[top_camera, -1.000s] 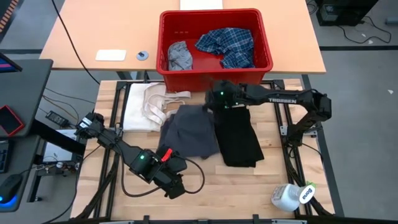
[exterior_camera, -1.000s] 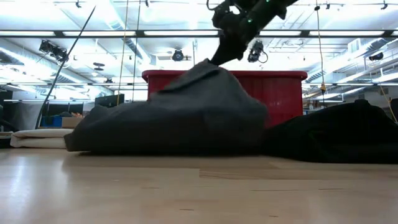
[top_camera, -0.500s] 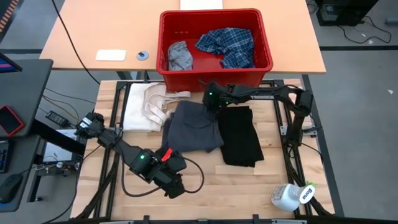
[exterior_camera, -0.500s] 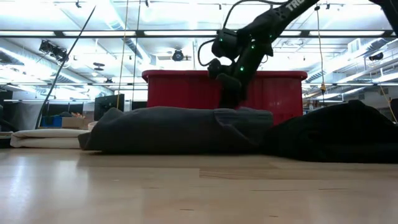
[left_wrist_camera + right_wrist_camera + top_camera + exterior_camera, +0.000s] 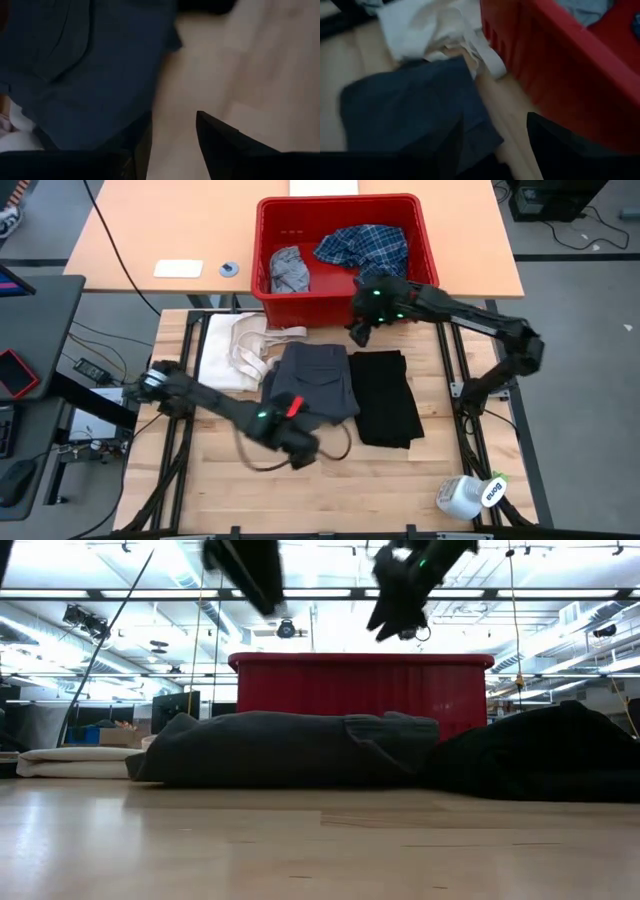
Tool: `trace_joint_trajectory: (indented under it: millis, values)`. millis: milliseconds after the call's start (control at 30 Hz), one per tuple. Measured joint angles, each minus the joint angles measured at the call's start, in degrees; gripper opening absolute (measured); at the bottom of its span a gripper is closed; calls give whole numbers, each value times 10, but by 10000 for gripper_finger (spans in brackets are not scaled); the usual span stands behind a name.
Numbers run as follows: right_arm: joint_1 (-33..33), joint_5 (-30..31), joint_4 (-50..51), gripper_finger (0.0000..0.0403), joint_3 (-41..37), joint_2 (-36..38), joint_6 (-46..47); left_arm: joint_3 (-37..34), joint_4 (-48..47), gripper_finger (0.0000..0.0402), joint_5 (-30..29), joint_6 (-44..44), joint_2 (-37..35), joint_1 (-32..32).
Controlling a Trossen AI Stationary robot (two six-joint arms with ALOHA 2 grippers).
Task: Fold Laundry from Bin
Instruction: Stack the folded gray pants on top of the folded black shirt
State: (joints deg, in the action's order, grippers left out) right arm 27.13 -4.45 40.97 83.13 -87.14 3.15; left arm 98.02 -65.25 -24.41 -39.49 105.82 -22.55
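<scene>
Both pincers spread, empty | right pincer (image 5: pixel 358 332) by bin (image 5: pixel 345 291) | left pincer (image 5: pixel 305 455) near dark grey garment (image 5: pixel 312 383) (folded)

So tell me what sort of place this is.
Probably a robotics lab or workshop: long ceiling light strips over an open hall, a wooden table on a metal frame, and cables trailing across a neighbouring desk.
</scene>
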Motion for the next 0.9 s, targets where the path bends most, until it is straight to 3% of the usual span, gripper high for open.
trace_joint_trajectory:
  millis: [233,433,533,733,900]
  values:
    - [-16,6,72,220,-41,119,55,0,12,255,-2,39,77,46]
    - [-58,8,73,219,-118,215,127,0,11,362,-15,118,127,61]
    - [-86,30,65,219,-162,257,165,0,2,391,-14,153,152,75]
    - [-146,38,3,219,-251,322,248,0,-33,389,-2,156,187,108]
    - [-214,39,-69,219,-292,344,273,0,-35,324,14,177,207,133]
